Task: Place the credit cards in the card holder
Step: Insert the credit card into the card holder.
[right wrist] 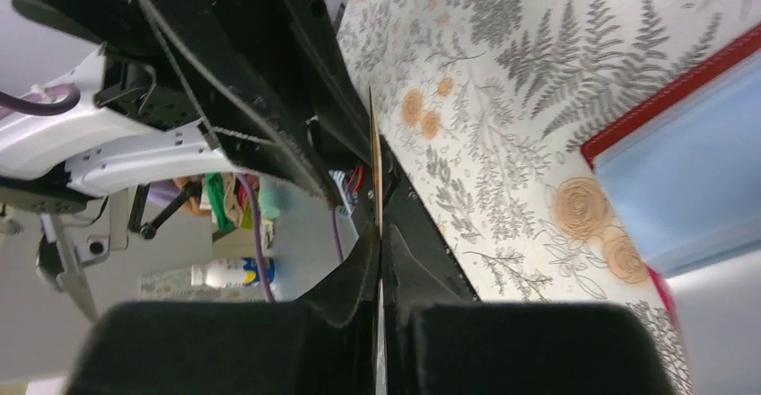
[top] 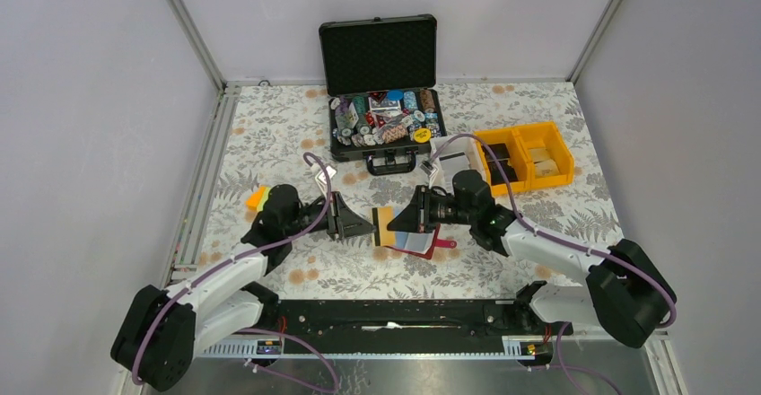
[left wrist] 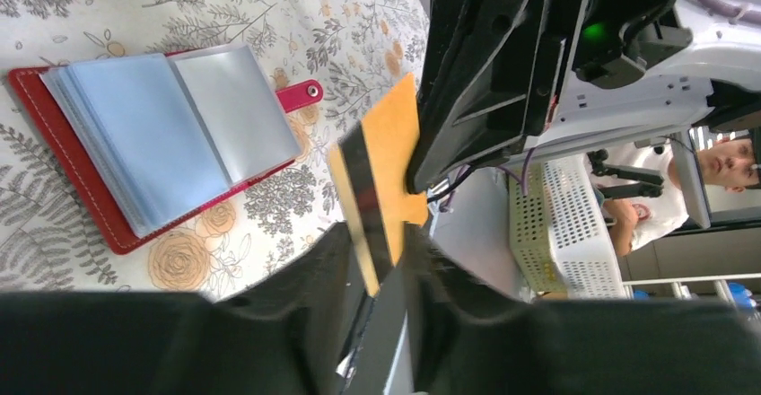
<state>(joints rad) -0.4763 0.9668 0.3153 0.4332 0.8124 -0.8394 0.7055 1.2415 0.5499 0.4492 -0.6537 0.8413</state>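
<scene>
Black fingers of my left pincer flank one end of the orange card. They do not pinch it but stand just off it. The card, with a dark stripe on one face, hangs clear of the table between both pincers, which I judge to be a hand-over. My right pincer is clenched on the other end and bears the card. The red wallet lies open beneath, clear sleeves up to receive it; the card is not yet in.
</scene>
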